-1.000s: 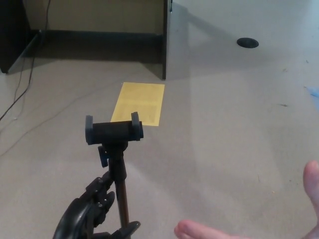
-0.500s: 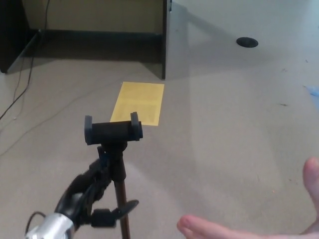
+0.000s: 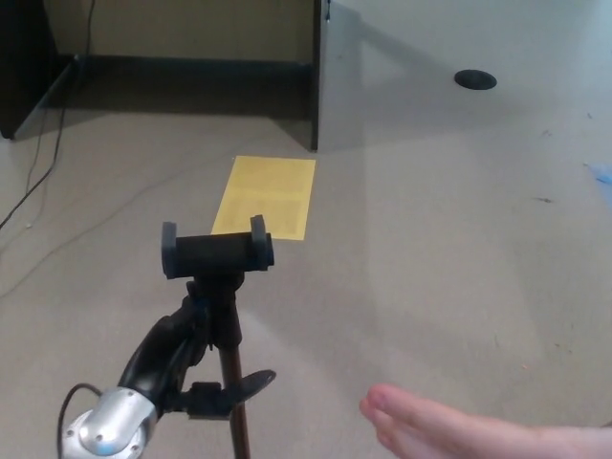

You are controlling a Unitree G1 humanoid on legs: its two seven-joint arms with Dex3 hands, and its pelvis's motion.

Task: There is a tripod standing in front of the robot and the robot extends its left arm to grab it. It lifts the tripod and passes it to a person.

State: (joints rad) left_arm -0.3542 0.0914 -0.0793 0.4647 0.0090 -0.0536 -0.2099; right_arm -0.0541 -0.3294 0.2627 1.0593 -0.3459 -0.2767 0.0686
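Observation:
A black tripod (image 3: 226,316) stands upright in the lower left of the head view, topped by a phone clamp (image 3: 217,251). My left hand (image 3: 186,359) comes up from the bottom left on a silver wrist. Its black fingers are open beside the tripod's pole just below the head, and the thumb (image 3: 251,385) sticks out to the right of the pole. A person's open hand (image 3: 459,430) reaches in from the bottom right, palm up, a short way right of the pole and apart from it. My right hand does not show.
A yellow rectangle (image 3: 265,197) lies on the grey floor behind the tripod. A dark partition edge (image 3: 316,76) and a black baseboard stand at the back. A cable (image 3: 38,182) runs along the left. A round black floor port (image 3: 475,81) sits at top right.
My left hand has moved forward, in toward the pole just under the tripod's head. The person's hand has drawn back slightly to the right.

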